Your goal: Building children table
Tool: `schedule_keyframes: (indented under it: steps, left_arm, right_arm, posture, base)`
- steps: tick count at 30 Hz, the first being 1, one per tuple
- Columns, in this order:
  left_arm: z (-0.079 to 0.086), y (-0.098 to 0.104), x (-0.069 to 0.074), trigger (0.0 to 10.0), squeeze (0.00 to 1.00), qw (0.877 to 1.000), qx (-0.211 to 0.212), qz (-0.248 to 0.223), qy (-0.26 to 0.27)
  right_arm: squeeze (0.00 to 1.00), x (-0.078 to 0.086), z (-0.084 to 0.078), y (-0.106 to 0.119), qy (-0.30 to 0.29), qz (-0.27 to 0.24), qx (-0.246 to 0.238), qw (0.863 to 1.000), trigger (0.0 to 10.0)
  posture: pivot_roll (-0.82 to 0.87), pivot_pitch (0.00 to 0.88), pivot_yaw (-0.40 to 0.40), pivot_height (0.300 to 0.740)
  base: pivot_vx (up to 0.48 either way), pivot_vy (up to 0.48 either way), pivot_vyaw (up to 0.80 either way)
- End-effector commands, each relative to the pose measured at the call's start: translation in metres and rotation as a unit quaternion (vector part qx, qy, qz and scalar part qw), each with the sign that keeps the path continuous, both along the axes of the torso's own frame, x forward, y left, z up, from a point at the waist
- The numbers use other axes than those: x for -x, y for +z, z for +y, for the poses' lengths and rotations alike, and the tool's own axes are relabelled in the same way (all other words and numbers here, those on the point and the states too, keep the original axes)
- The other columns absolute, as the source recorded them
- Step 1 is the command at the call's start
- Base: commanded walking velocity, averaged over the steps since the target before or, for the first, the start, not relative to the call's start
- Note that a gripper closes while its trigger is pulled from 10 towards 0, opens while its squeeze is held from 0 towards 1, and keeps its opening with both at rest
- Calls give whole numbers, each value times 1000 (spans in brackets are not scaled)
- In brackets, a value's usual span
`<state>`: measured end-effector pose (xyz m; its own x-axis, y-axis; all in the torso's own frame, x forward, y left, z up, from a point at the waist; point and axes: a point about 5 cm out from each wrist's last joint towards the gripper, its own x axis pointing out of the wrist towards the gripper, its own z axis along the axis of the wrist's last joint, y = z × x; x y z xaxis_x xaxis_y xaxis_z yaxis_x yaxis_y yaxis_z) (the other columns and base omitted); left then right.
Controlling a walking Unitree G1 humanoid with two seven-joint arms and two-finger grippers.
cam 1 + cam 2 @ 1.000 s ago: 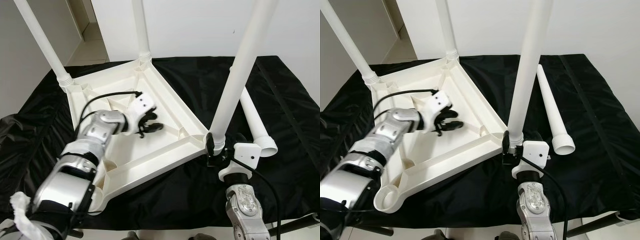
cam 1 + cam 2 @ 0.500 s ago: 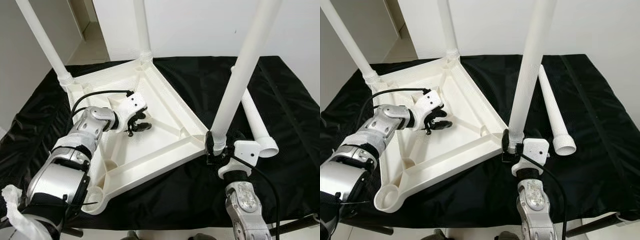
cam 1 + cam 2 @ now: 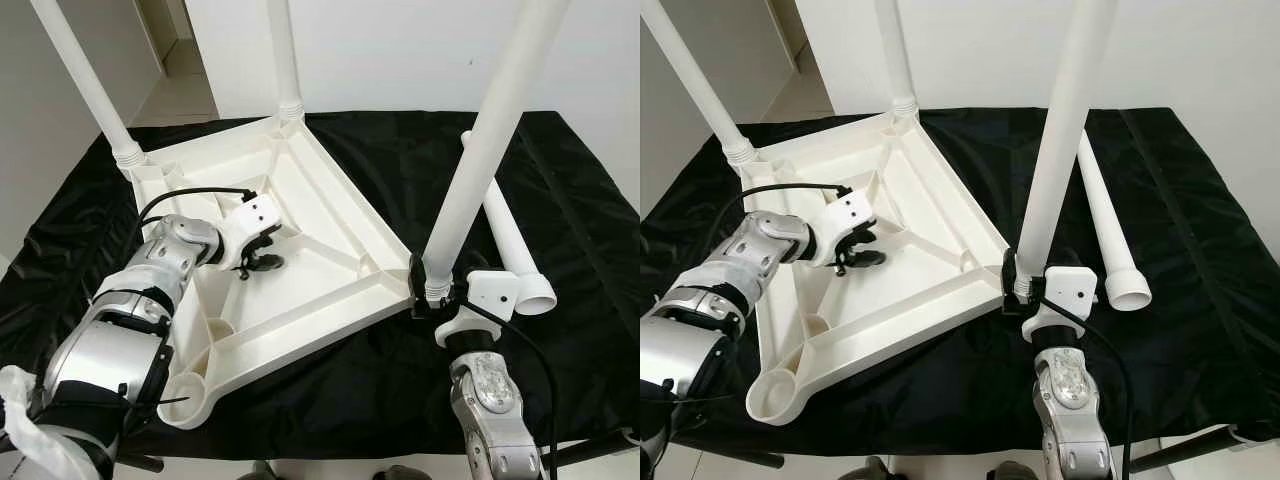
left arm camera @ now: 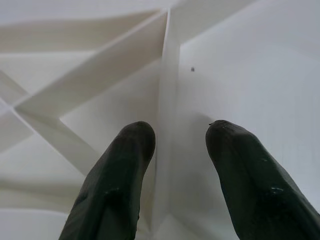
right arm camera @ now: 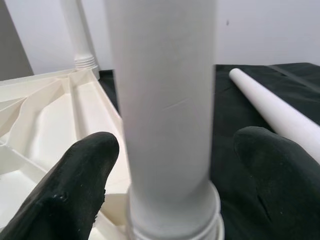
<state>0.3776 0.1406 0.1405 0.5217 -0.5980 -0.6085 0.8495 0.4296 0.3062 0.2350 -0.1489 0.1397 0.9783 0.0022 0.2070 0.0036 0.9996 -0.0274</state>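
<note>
Empty socket: the near-left corner of the tabletop ends in a round socket with no leg in it, close to the near edge of the cloth.
Right gripper: the right gripper sits at the near-right corner of the tabletop, its two black fingers spread on either side of the base of an upright leg; the wrist view shows a gap between each finger and the leg, so it is not pinching.
Left gripper: the left gripper reaches over the middle of the tabletop from the left, fingers parted and straddling a raised rib of the underside, holding nothing.
Tabletop: white plastic, lying upside down on the cloth, ribbed underside up, turned so one corner points to the near right.
Fitted legs: three white legs stand upright in corner sockets, one at the near right, one at the far left, one at the far middle.
Loose leg: a fourth leg lies flat on the cloth just right of the tabletop, its wide open end toward the near side, apart from the right gripper.
Surface: a black, slightly creased cloth covers the whole work surface.
Room: a plain white wall stands behind, and a pale floor runs off at the far left.
</note>
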Motion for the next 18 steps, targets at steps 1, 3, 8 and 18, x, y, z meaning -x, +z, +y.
schedule_keyframes:
  steps: [1, 3, 8, 18]
  left_arm:
    - [19, 11, -19, 10000, 0, 962, -32, -182, 202]
    - [19, 12, -19, 10000, 0, 961, -27, -183, 205]
    - [15, 9, -18, 10000, 0, 968, -47, -172, 177]
    - [3, -3, -1, 10000, 0, 995, -65, -77, 18]
  right_arm:
    - [0, -1, 4, -4, 9, 12, -3, 1000, 10000]
    - [0, -2, 4, -4, 10, 12, -3, 1000, 10000]
    - [0, -4, 1, -3, 6, 10, -2, 1000, 10000]
    - [0, -15, -36, -1, -34, 3, 6, 999, 10000]
  posture:
    - [-78, 0, 86, 740]
    - [-78, 0, 86, 740]
    - [-82, 0, 93, 740]
    - [-83, 5, 106, 740]
  base:
    - [0, 0, 0]
    - [0, 0, 0]
    - [0, 0, 0]
    - [0, 0, 0]
